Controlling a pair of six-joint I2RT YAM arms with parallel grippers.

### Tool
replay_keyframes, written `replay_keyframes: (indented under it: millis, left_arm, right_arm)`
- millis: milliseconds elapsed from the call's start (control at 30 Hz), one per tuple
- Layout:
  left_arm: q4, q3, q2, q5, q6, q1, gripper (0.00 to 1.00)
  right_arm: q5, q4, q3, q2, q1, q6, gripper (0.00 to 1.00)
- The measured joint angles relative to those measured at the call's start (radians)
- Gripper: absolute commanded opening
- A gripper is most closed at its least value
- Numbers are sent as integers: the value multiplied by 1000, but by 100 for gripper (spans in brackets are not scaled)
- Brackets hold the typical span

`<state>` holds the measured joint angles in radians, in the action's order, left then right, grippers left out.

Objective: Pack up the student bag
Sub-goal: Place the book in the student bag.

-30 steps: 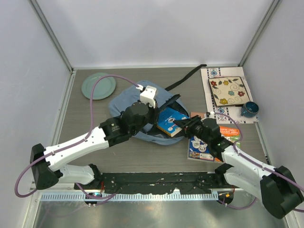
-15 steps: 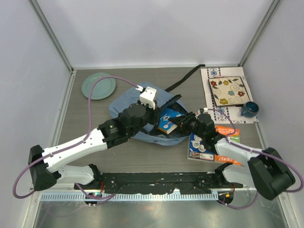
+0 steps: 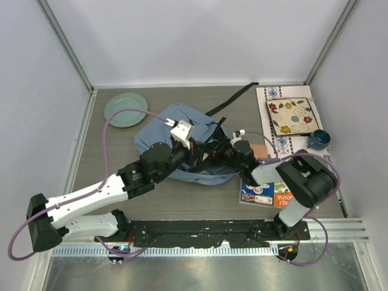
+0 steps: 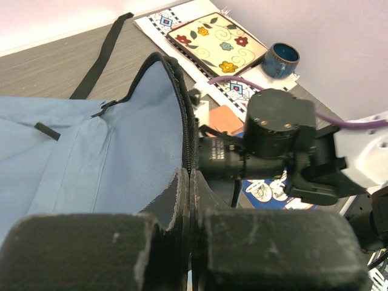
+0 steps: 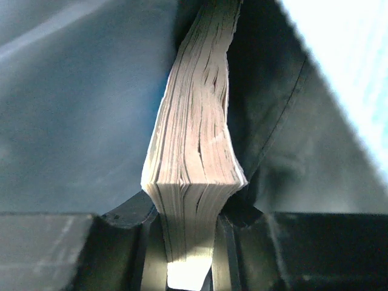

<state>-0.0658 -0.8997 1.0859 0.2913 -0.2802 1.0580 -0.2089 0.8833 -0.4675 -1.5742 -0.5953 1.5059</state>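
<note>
While clamped in left end effector (image 4: 190, 180), student bag (image 4: 91, 157) gapes open.

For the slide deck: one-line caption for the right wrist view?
Right gripper clamped on a thick book, page edges facing the camera, inside the dim student bag.

White-and-black arms (image 3: 85, 197), purple cables (image 3: 124, 111)

Top cam: high behind the arm bases, looking down on the whole table (image 3: 200, 97), bases at 6 o'clock. Left wrist cam: low over the bag (image 4: 91, 151), facing ~3 o'clock twd the mug (image 4: 282, 59). Right wrist cam: super close, facing ~9 o'clock, book (image 5: 194, 151) edge fills it. Bag's in all 3 views.
</note>
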Motion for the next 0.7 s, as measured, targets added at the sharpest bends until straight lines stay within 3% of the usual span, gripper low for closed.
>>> replay_keyframes:
  millis: [167, 267, 333, 500, 700]
  left_arm:
    - [-32, 50, -51, -12, 4, 0, 0]
    - [-35, 72, -83, -12, 4, 0, 0]
    - [-36, 85, -101, -11, 4, 0, 0]
    - [-30, 113, -145, 13, 2, 0, 0]
    - [-12, 154, -201, 59, -2, 0, 0]
  right_arm:
    - [13, 116, -70, -173, -42, -38, 8]
    - [24, 107, -117, -228, -60, -80, 21]
    - [24, 69, -146, -235, -67, -108, 44]
    - [28, -127, -229, -232, -68, -220, 80]
    - [75, -473, -234, -66, -62, -439, 84]
